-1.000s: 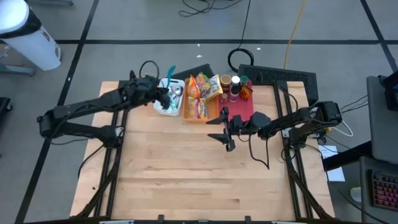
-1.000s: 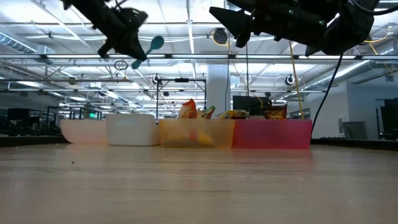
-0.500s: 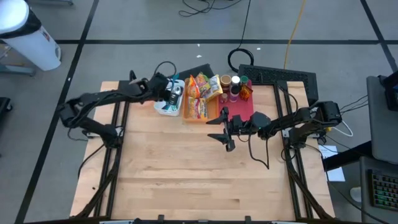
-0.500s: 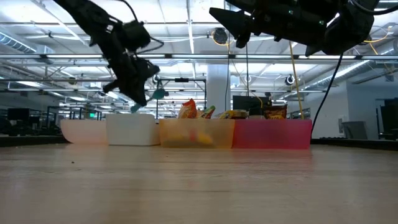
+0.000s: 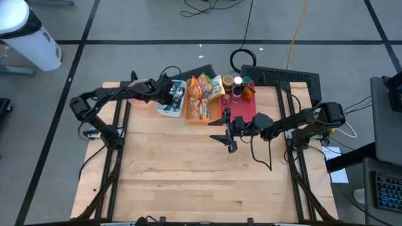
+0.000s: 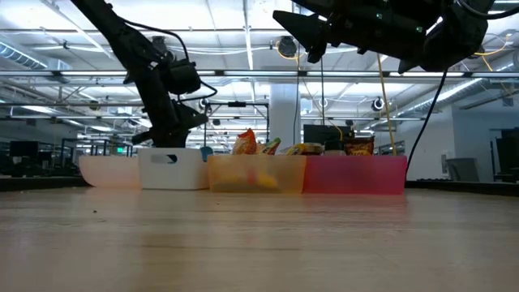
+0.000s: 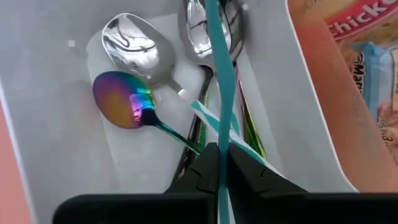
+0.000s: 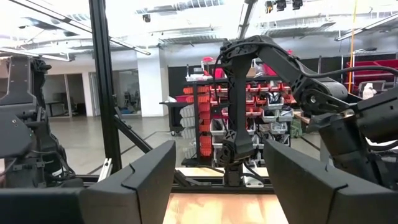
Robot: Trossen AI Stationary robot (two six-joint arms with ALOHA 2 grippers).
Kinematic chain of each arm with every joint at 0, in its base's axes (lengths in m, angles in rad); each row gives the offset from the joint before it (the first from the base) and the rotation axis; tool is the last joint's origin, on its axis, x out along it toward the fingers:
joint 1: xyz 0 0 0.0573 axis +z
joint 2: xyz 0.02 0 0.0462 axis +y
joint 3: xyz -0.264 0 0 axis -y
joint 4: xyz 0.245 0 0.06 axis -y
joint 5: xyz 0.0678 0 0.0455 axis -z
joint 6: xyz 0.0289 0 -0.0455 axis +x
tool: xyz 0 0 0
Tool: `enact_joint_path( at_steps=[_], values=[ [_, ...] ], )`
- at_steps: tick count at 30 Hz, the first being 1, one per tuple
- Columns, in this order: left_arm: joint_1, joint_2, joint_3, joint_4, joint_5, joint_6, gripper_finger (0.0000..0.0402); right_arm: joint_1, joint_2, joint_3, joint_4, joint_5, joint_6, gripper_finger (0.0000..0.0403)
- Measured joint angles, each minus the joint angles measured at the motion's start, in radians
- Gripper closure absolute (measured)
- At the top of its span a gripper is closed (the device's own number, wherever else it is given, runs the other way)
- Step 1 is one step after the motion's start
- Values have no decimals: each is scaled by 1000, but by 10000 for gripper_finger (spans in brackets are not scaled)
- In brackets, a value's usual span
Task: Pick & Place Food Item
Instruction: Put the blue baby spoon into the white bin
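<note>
Teal handle (image 7: pixel 219 87), thin and flat, is running straight up the left wrist view, pinched between the left gripper (image 7: pixel 217 163) fingers, which are closing tight on it. The tool's far end is reaching in among the spoons: a shiny steel spoon (image 7: pixel 134 46) and an iridescent rainbow spoon (image 7: pixel 121 99) are lying bowl-up in the white bin (image 7: pixel 50 143). That bin is sitting at the back of the table (image 5: pixel 188 169), left of centre, just left of the yellow bin (image 5: pixel 202 108) of snack packets, with the red bin (image 5: pixel 246 108) beyond on the right. What sort of head the teal tool has is getting lost among the other cutlery. The right gripper (image 5: pixel 225 133) is hanging above the table's middle-right, jaws spread wide, holding nothing
</note>
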Motion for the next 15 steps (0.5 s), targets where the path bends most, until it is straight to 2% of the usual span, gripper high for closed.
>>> enact_joint_path(
  at_steps=[3, 15],
  values=[
    [11, 1, 0, -8, 28, 4, 392, -1, 0, 0, -2, 0, 0, 165],
    [14, 3, 13, -92, 31, 41, 390, -26, 0, 0, -2, 0, 26, 165]
  ],
)
